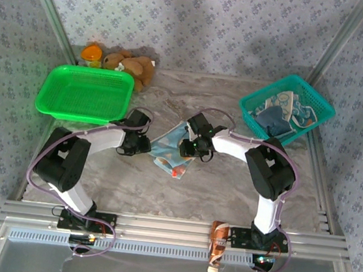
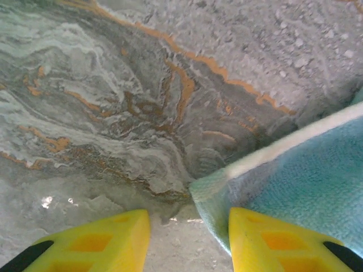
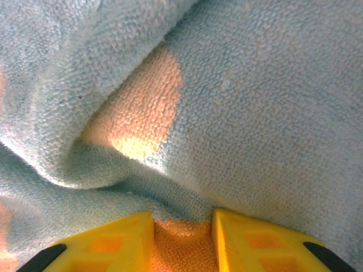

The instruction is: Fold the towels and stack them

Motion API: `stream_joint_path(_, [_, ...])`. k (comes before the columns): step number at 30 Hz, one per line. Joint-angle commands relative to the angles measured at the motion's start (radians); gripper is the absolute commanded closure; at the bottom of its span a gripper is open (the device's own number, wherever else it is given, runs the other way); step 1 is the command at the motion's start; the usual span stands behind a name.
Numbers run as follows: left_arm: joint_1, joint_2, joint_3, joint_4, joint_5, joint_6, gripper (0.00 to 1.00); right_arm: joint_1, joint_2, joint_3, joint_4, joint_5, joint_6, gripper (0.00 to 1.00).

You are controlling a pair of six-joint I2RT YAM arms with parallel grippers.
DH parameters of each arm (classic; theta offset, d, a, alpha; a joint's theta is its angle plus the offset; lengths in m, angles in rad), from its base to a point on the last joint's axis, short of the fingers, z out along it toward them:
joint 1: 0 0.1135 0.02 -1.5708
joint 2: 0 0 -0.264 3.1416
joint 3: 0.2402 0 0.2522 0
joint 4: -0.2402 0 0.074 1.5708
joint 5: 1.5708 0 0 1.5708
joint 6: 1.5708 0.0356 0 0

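A light blue towel (image 1: 169, 148) with orange spots and a pale edge lies crumpled at the middle of the marble table. My left gripper (image 1: 143, 147) sits low at its left corner. In the left wrist view the left gripper (image 2: 187, 218) is open, with bare marble between its yellow fingers (image 2: 108, 235) and the towel's corner (image 2: 295, 181) reaching under the right finger. My right gripper (image 1: 190, 147) is on the towel's right side. In the right wrist view the right gripper (image 3: 182, 218) is part open, with a bunched fold of the towel (image 3: 255, 113) between its fingers. More towels (image 1: 279, 115) lie in the teal basket.
The teal basket (image 1: 318, 99) stands at the back right. A green basket (image 1: 48, 104) stands at the back left, with a brown plush toy (image 1: 133, 67) and an orange toy (image 1: 92, 53) behind it. A brown object (image 1: 218, 240) hangs on the front rail.
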Motion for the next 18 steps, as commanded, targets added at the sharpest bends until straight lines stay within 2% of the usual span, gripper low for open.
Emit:
stream_joint_path(1, [-0.011,0.064,0.031,0.013,-0.007,0.006,0.58,0.007,0.019,-0.023,-0.067,0.012,-0.010,0.64])
stream_joint_path(5, [-0.011,0.094,0.043,0.016,-0.017,0.004,0.61,0.011,0.006,-0.020,-0.075,0.013,-0.013,0.63])
stream_joint_path(7, [-0.012,0.100,0.050,0.019,-0.021,0.007,0.66,0.014,-0.007,-0.016,-0.082,0.017,-0.016,0.62])
stream_joint_path(10, [-0.012,0.109,0.062,0.022,-0.024,0.013,0.84,0.016,-0.049,-0.003,-0.105,0.032,-0.018,0.59])
stream_joint_path(12, [-0.013,0.108,0.067,0.022,-0.021,0.011,1.00,0.021,-0.089,0.001,-0.121,0.048,-0.016,0.54])
stream_joint_path(18, [-0.020,0.004,0.071,-0.019,-0.053,-0.024,1.00,0.047,-0.200,-0.046,-0.142,0.068,0.019,0.49])
